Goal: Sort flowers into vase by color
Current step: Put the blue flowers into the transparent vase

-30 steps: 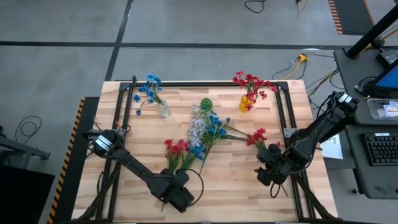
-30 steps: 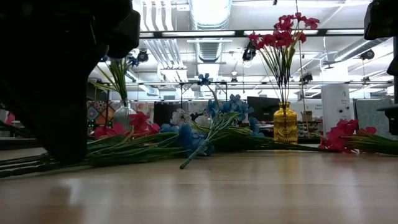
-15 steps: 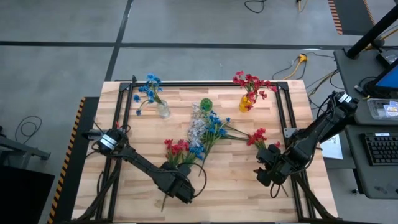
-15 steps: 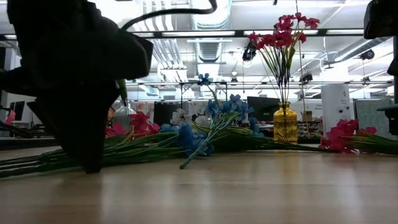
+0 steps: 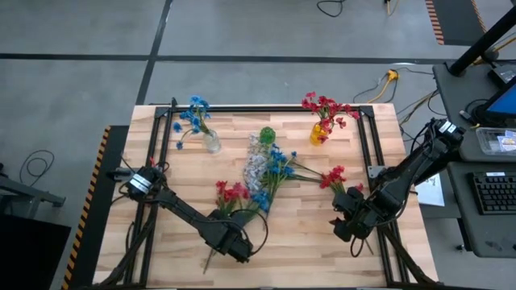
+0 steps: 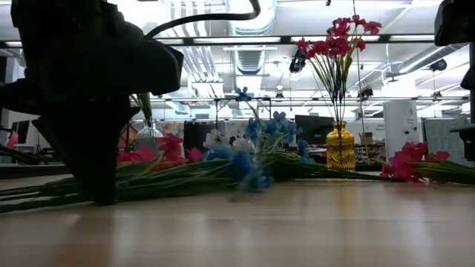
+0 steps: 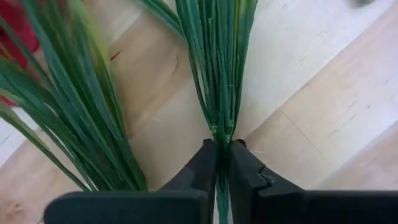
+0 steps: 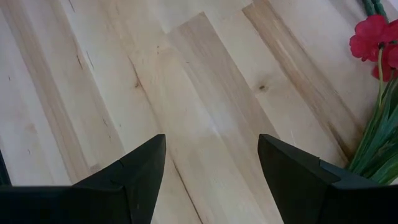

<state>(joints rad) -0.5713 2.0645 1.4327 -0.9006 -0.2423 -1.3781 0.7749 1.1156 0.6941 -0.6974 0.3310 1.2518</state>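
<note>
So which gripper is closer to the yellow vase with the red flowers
Right. The right gripper sits nearer the yellow vase, open by the table's near right; the left gripper is farther off, shut on a green stem.

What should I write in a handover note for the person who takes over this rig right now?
Left gripper: shut on a green flower stem near the table's front, blossom colour unclear.
Right gripper: open, empty, over bare wood at front right, beside a loose red spray.
Done: blue flowers in the clear vase; red flowers in the yellow vase.
Left: mixed pile of red, blue and white sprays at the centre; a round green bloom lies at its far end.
</note>
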